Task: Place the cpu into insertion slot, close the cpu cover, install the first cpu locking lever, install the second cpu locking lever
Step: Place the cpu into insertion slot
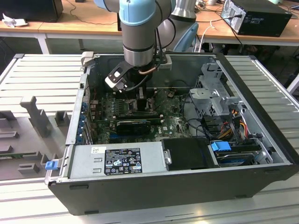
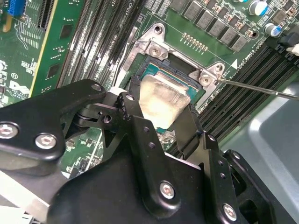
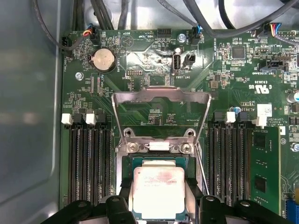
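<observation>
The cpu (image 3: pixel 158 191) over the open socket (image 3: pixel 140 163), tight in the grip of the jaws, the cpu cover (image 3: pixel 161 95) upright beyond.

Lab: opened computer case (image 1: pixel 187 186) on slatted bench (image 1: pixel 42 74)

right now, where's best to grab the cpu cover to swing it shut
Probably the free bar of the cpu cover, farthest from its hinge, from above: it stands raised, that thin bar clear of the board. The tool is shut on the cpu.
</observation>
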Available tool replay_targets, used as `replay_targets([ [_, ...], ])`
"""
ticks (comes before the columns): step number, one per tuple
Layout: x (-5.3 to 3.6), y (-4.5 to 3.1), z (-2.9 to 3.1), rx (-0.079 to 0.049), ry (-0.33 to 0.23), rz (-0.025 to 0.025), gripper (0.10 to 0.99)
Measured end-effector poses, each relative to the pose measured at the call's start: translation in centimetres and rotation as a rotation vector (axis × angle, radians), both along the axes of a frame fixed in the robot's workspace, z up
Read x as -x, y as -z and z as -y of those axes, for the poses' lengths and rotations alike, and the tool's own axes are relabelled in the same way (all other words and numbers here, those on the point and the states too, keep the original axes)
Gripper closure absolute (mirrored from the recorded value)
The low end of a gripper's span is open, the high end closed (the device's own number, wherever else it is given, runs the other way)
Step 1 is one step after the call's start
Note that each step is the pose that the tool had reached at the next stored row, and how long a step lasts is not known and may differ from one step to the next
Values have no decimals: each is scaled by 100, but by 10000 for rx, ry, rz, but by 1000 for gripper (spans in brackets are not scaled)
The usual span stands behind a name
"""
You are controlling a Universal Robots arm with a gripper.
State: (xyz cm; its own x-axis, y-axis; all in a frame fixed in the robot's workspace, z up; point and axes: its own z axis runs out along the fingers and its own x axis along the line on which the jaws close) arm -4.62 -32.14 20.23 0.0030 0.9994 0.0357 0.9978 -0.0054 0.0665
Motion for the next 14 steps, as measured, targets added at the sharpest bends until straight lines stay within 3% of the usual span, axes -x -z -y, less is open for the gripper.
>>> replay_targets([
  [12,1,26,1,-1,0,2,541],
  [13,2,25,1,0,1,1,478],
  [14,2,24,1,2,1,-1,478],
])
